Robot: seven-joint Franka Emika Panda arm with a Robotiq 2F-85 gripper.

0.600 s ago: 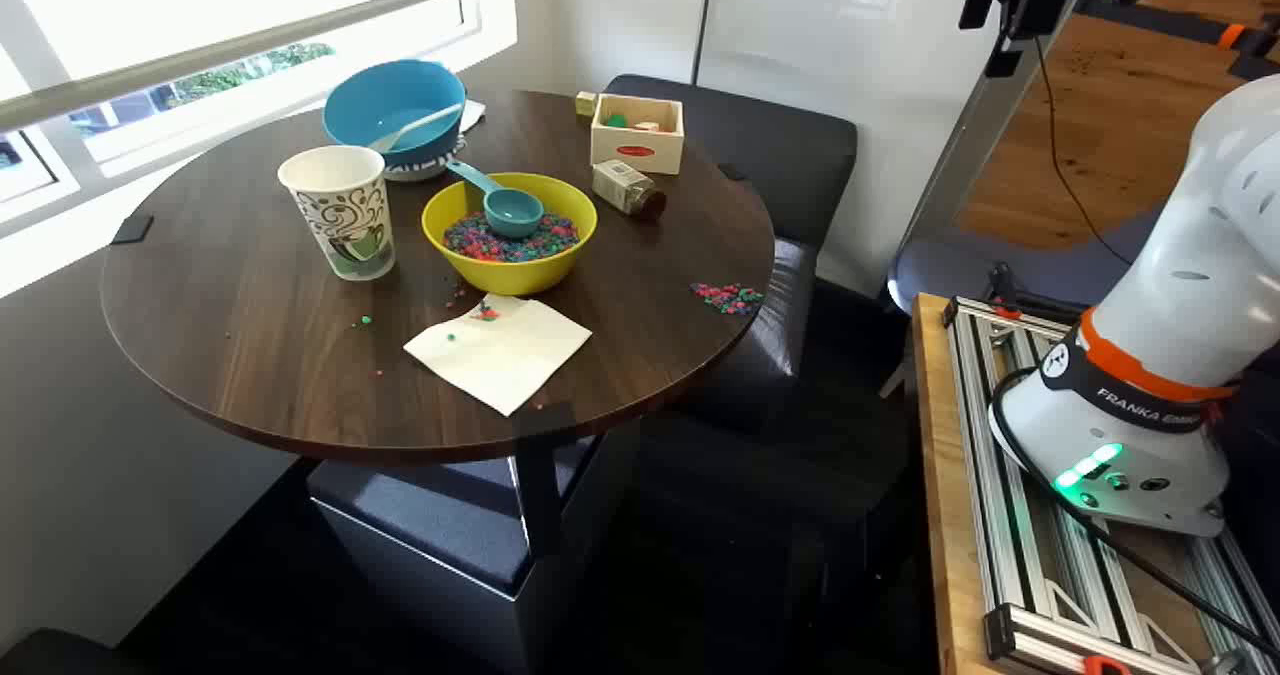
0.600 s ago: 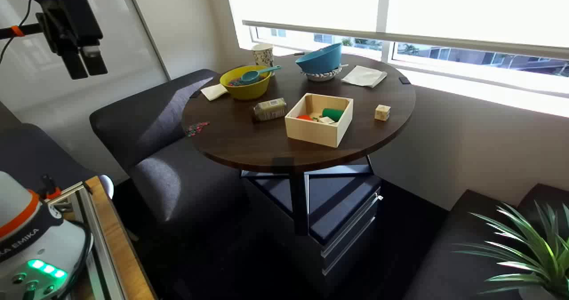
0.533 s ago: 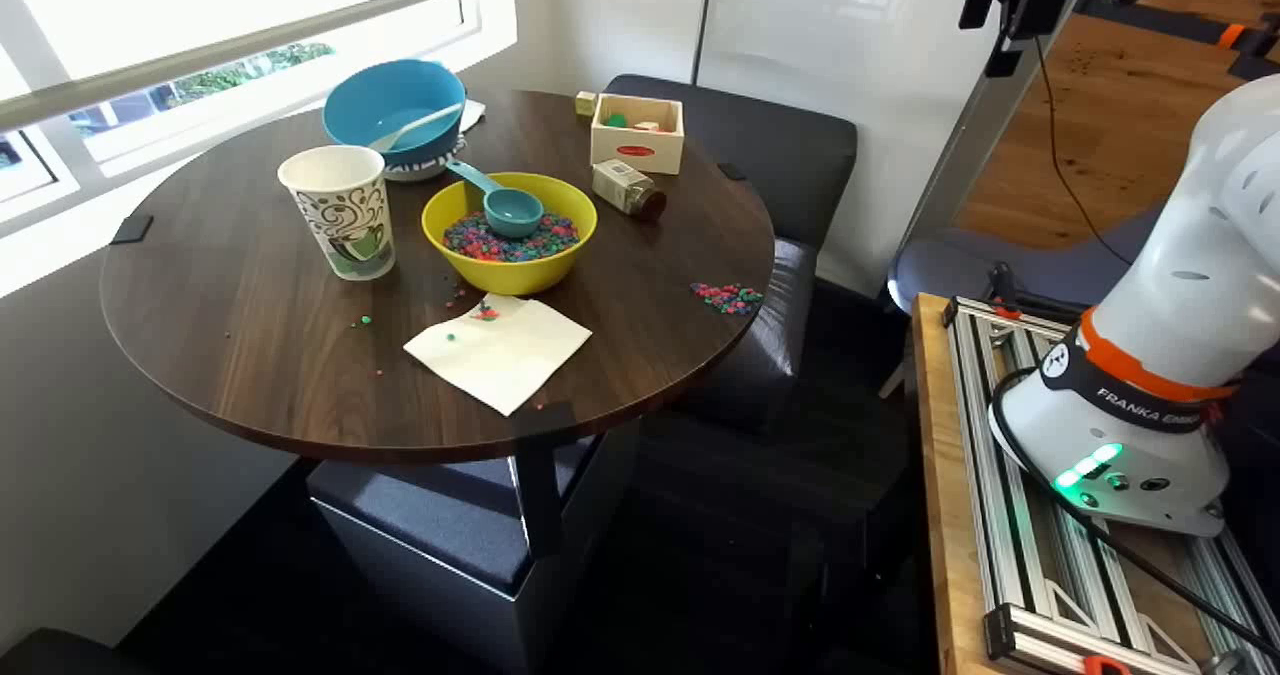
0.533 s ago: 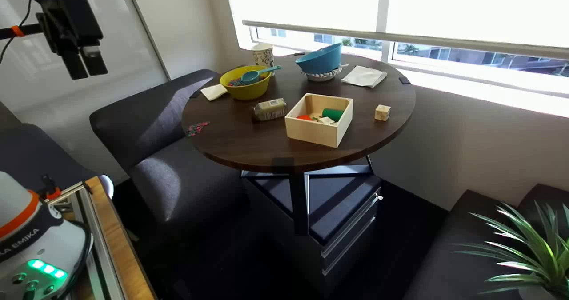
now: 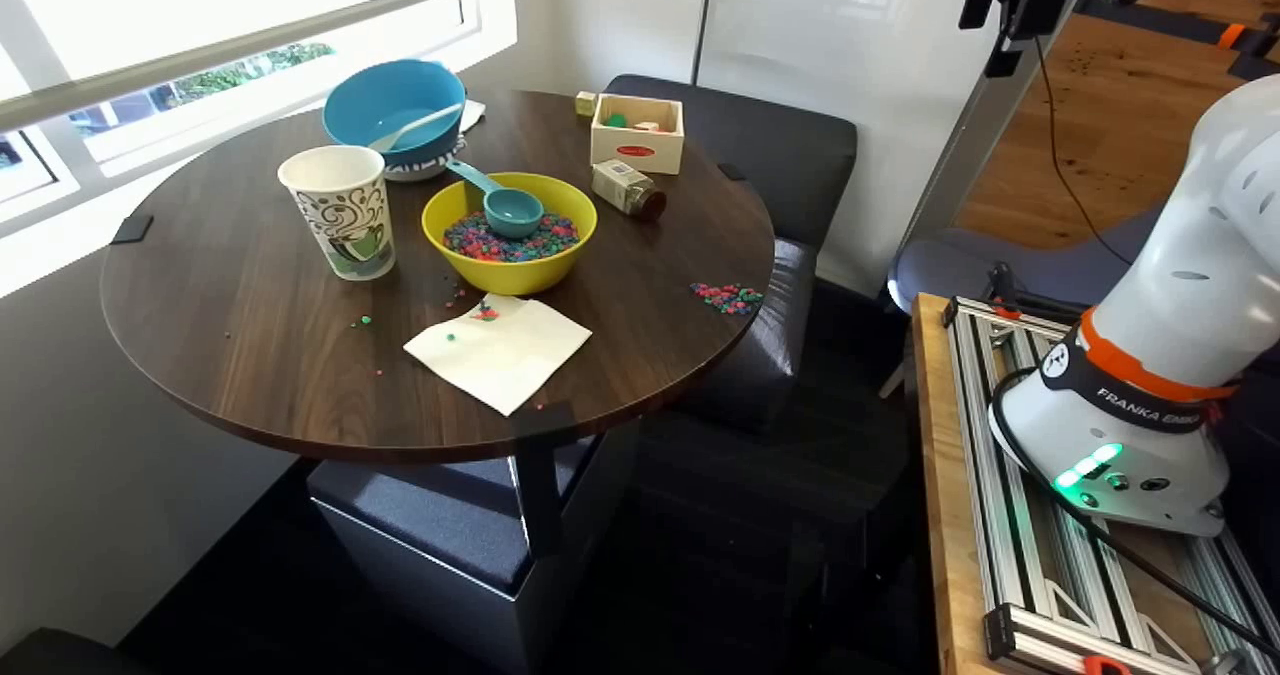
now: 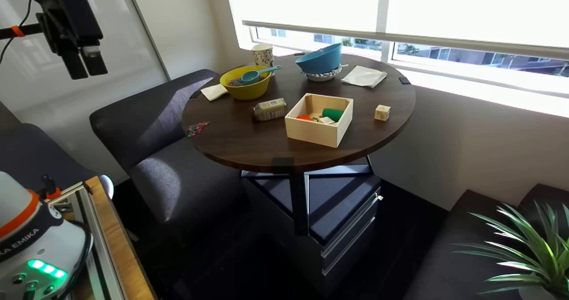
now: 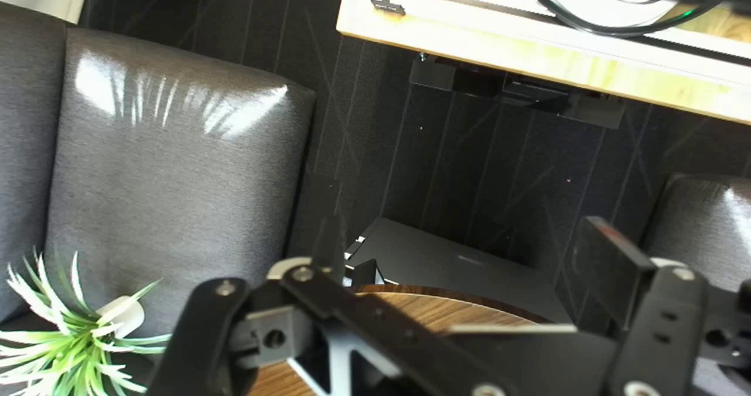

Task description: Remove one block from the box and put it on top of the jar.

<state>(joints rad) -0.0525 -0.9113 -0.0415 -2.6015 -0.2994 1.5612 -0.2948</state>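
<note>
The gripper (image 7: 469, 249) is spread wide with nothing held, well apart from the box (image 6: 311, 132). With twelve o'clock taken as the far side in an exterior view, the jar (image 6: 271, 110) is laid on its side near the box, at about nine o'clock; whether the two are touching cannot be told. The pale block (image 6: 326, 120) inside is probably best chosen, since the green cylinder (image 6: 332, 114) could easily be rolled off the jar. The reach should be made straight down, without the box being nudged.
</note>
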